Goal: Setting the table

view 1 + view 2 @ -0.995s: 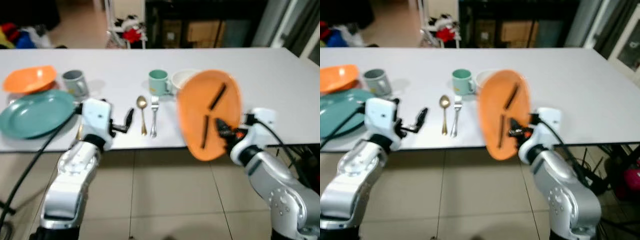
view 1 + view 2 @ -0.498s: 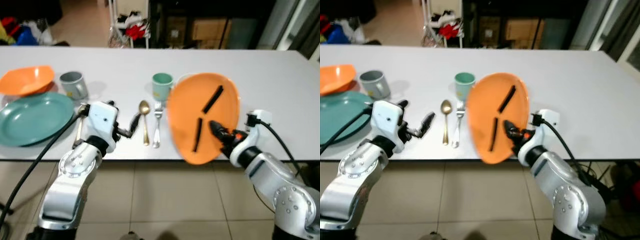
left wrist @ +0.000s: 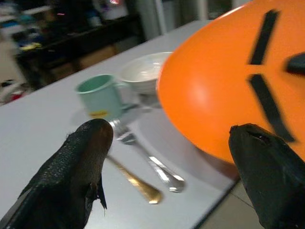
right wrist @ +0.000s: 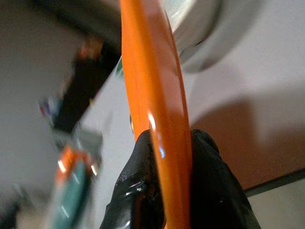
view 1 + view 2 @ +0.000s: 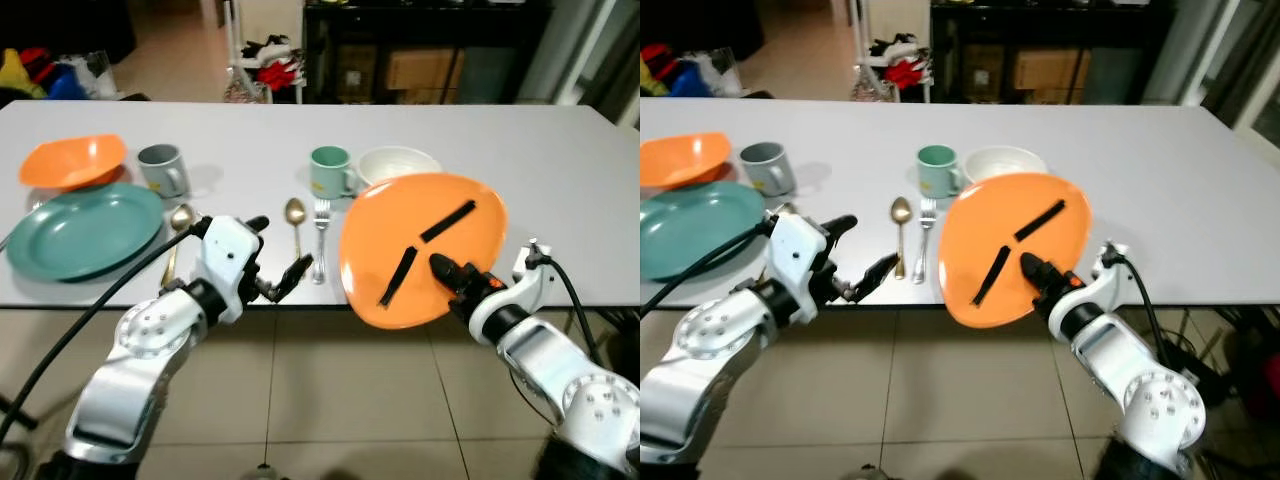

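The big white table (image 5: 560, 150) looked clearer than a second before, because the view was less blurred. The orange plate (image 5: 420, 245) had tipped down flatter and come nearer the table's front edge, so it was almost ready to be put down. It was round, bright orange, with two black stripes, and it hung at 5 o'clock from the white bowl (image 5: 398, 163). The right gripper (image 5: 455, 278) pinched its rim tight. The left gripper (image 5: 280, 255) had its fingers spread wide, holding nothing, at 9 o'clock from the fork (image 5: 321, 240) and spoon (image 5: 295, 222). The green mug (image 5: 330, 170) stood behind them.
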`<state>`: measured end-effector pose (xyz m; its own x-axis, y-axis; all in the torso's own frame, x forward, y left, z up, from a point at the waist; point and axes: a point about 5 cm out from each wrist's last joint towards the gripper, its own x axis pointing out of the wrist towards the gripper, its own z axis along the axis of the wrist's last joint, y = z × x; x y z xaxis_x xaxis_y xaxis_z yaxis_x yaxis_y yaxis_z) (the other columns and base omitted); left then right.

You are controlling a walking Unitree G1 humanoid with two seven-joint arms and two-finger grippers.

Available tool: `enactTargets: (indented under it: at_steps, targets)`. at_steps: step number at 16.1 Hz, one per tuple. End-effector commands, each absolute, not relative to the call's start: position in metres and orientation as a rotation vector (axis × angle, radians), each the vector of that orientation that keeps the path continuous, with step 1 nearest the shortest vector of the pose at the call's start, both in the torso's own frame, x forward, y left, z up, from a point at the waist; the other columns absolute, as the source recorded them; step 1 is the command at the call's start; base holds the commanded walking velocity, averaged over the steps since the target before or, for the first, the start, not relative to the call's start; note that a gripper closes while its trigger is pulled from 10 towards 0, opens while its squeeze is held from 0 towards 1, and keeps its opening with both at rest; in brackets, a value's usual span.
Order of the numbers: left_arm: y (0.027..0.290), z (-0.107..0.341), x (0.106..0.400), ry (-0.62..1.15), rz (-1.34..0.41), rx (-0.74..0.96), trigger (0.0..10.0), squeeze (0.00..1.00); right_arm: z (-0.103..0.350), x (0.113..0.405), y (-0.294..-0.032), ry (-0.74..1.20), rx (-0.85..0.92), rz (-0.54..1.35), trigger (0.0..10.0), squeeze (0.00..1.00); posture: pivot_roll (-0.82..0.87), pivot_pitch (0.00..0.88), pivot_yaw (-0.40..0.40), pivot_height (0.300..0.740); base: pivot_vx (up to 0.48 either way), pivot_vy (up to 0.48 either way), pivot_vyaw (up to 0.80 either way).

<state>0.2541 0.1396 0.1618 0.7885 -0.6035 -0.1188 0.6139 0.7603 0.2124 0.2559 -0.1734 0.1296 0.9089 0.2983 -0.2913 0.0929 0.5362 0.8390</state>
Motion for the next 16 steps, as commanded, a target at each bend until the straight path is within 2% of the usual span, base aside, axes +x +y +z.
enactTargets:
  at_steps: [1, 5, 11, 16]
  targets:
    - [0.137, 0.165, 0.251, 0.041, -0.701, 0.245, 10.0, 0.00, 0.132, 0.260, -0.169, 0.420, 1.113, 0.139, 10.0, 0.00, 0.08, 0.000, 0.042, 0.740, 0.000, 0.000, 0.00]
    - [0.131, 0.165, 0.251, 0.037, -0.742, 0.238, 10.0, 0.00, 0.118, 0.269, -0.174, 0.497, 1.235, 0.060, 10.0, 0.00, 0.08, 0.000, 0.051, 0.740, 0.000, 0.000, 0.00]
    - [0.130, 0.166, 0.252, 0.032, -0.754, 0.240, 10.0, 0.00, 0.109, 0.288, -0.188, 0.601, 1.260, 0.044, 10.0, 0.00, 0.09, 0.000, 0.047, 0.740, 0.000, 0.000, 0.00]
    - [0.129, 0.165, 0.253, 0.033, -0.760, 0.249, 10.0, 0.00, 0.092, 0.306, -0.192, 0.717, 1.202, 0.049, 10.0, 0.00, 0.09, 0.000, 0.045, 0.740, 0.000, 0.000, 0.00]
